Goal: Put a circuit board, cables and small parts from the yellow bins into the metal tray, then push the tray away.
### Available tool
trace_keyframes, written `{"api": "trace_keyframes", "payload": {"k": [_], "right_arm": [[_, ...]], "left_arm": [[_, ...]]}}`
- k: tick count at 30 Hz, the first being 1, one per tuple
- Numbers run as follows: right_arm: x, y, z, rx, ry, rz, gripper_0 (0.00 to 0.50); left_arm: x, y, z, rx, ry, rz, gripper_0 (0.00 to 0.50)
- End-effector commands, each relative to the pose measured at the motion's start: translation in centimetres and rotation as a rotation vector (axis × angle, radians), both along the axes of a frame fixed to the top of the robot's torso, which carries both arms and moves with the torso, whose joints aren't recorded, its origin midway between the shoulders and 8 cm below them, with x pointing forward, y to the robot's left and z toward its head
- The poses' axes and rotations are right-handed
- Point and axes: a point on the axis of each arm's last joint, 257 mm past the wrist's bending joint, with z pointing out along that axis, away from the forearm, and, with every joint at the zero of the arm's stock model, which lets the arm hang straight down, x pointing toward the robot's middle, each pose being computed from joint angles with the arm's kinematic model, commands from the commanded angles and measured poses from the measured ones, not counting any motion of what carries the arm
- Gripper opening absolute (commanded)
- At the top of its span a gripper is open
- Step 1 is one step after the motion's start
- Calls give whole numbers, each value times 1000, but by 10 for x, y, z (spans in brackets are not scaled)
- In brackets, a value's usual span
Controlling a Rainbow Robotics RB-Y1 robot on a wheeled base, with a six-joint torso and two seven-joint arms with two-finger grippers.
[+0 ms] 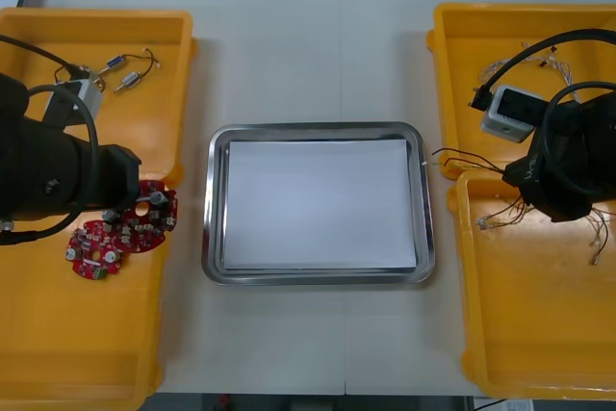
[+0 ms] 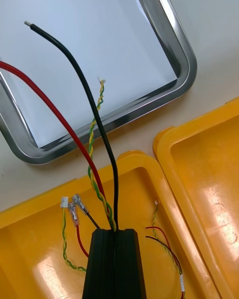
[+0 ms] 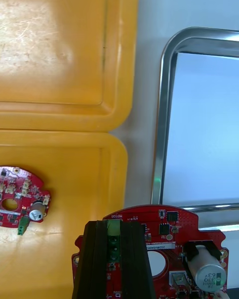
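Front view: metal tray [image 1: 217,209] on light table [image 1: 289,55]; left tool [image 3: 114,227] pinches circuit board [image 3: 164,224], right tool [image 2: 114,232] pinches cables [image 2: 99,125].

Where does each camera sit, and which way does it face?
Front view: above the arms, facing steeply down at the table; both arms show, at the yellow bins.
Left wrist view: on the left wrist, facing past the left claw, shut on a circuit board.
Right wrist view: on the right wrist, facing past the right claw, shut on cables.
Shared: all three show the metal tray.
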Motion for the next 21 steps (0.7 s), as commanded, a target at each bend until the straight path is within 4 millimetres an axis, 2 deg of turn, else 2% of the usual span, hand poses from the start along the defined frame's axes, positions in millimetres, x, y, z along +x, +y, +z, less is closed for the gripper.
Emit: {"api": "trace_keyframes", "payload": {"k": [1,2,10,16,21], "right_arm": [[2,-2,15,-28,-40,-9,0],[2,-3,14,-28,-39,-12,0],[3,-4,14,-26,-38,-20,0],[3,-4,14,-25,-38,-21,0],[3,-4,14,-25,-38,-23,0]], "left_arm": [[8,-36,11,-17,-44,-33,0],[12,-47,8,-23,-42,-38,0],[29,-83,-9,-17,-43,-35,0],[40,-105,-24,-23,-41,-48,0],[41,-117,-34,-17,-37,-62,0]]}}
